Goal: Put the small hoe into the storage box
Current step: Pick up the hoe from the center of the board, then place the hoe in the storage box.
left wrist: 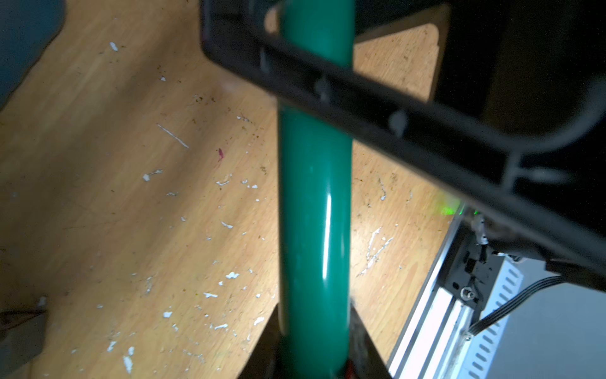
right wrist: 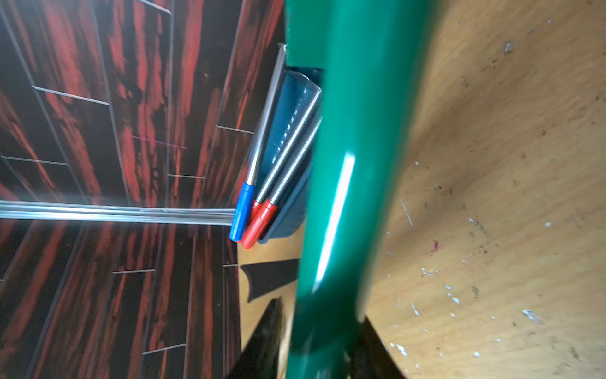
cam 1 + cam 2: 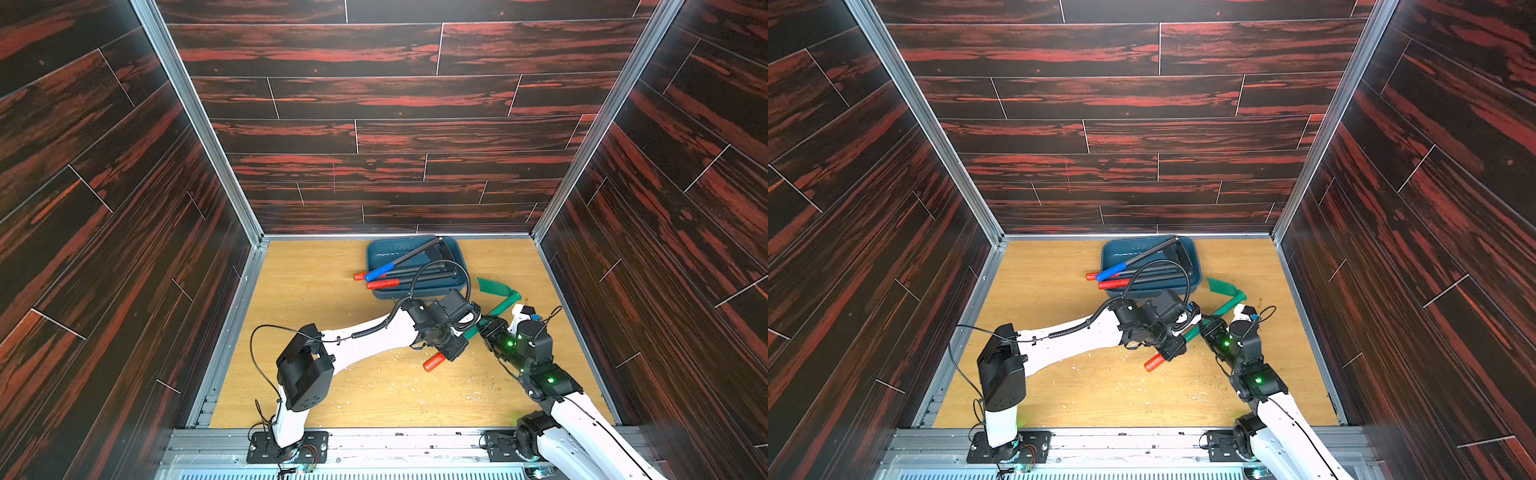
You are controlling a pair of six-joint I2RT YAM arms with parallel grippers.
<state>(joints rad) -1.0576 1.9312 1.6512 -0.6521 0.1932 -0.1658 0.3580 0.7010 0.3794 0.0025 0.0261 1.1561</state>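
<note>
Left wrist view: the left gripper [image 1: 314,316] clamps the small hoe [image 1: 314,213] by its shaft, long axis straight through the jaws. The right gripper [image 2: 323,315] flanks the shaft; its hold cannot be told. The storage box [image 3: 419,294] lies just beyond the left gripper.

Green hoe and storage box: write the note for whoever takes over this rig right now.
Left end effector: shut on the green hoe, on its handle.
Right end effector: astride the same handle; grip unclear.
The green hoe is outside the storage box, blade beside its near right corner.
Done: two red-gripped hoes and one blue-gripped hoe lie in the box, grips overhanging its rim.
Left: get the green hoe into the box.
</note>
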